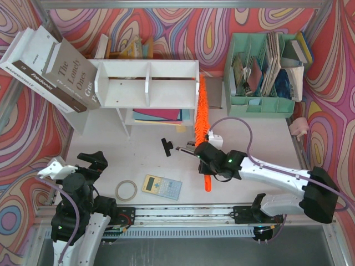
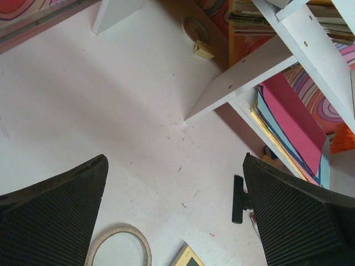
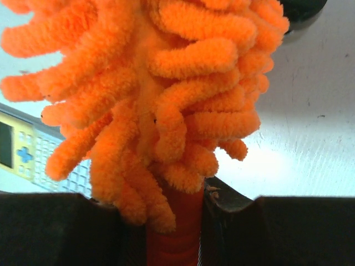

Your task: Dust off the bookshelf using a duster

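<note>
Duster (image 1: 200, 111): lies along shelf (image 1: 147, 69) right end, fringe against side panel. We judge it light, soft, floppy; take stiff handle, not fringe. Left gripper (image 2: 175, 166): spread wide, empty. Right gripper (image 3: 176, 221): clamped on duster handle just below fringe, right of centre.

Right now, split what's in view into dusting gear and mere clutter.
Job: fluffy orange chenille duster, gripped by the right end effector; white two-tier board bookshelf.
Clutter: beige tape ring; yellow-and-blue calculator; mint-green slotted file organizer; leaning stack of books.
</note>
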You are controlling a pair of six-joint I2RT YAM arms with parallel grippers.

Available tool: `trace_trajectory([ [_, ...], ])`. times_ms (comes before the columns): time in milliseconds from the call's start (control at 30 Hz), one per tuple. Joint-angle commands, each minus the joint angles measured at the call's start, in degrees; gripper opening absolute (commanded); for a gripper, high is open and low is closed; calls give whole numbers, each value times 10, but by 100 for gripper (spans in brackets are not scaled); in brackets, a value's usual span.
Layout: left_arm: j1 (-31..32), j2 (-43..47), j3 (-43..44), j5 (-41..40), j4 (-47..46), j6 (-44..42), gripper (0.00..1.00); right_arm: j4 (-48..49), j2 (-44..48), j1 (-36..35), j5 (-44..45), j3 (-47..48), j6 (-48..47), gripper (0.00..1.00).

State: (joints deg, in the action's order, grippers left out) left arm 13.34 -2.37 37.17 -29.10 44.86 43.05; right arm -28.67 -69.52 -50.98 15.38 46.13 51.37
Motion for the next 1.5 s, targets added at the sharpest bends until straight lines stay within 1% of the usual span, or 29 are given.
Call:
trace_trajectory([
  [0, -4, 3, -8, 5, -9, -4, 99, 46, -34, -3, -18, -6, 8, 0],
  [167, -4, 4, -8, 5, -8, -4, 98, 53, -73, -3, -20, -10, 6, 0],
  [500, -4, 5, -8, 5, -9, -4, 98, 61, -85, -3, 20, -21, -21, 0],
  [667, -4, 8, -8, 4, -8, -4, 98, 70, -111, -2, 8, -21, -24, 0],
  [833, -4, 7, -8, 4, -9, -4, 98, 63, -113, -2, 13, -11, -27, 0],
  [1000, -4, 4, -8, 5, -10, -4, 99, 40, -82, -2, 38, 12, -37, 0],
  [1167, -4, 3, -8, 4, -11, -4, 98, 13, -14, -2, 80, 45, -56, 0],
  [1333, -4, 3, -8, 4, -11, -4, 98, -21, 46, -1, 111, 99, -77, 0],
  [1467, -4, 3, -8, 4, -11, -4, 99, -37, 82, -1, 116, 144, -95, 0],
])
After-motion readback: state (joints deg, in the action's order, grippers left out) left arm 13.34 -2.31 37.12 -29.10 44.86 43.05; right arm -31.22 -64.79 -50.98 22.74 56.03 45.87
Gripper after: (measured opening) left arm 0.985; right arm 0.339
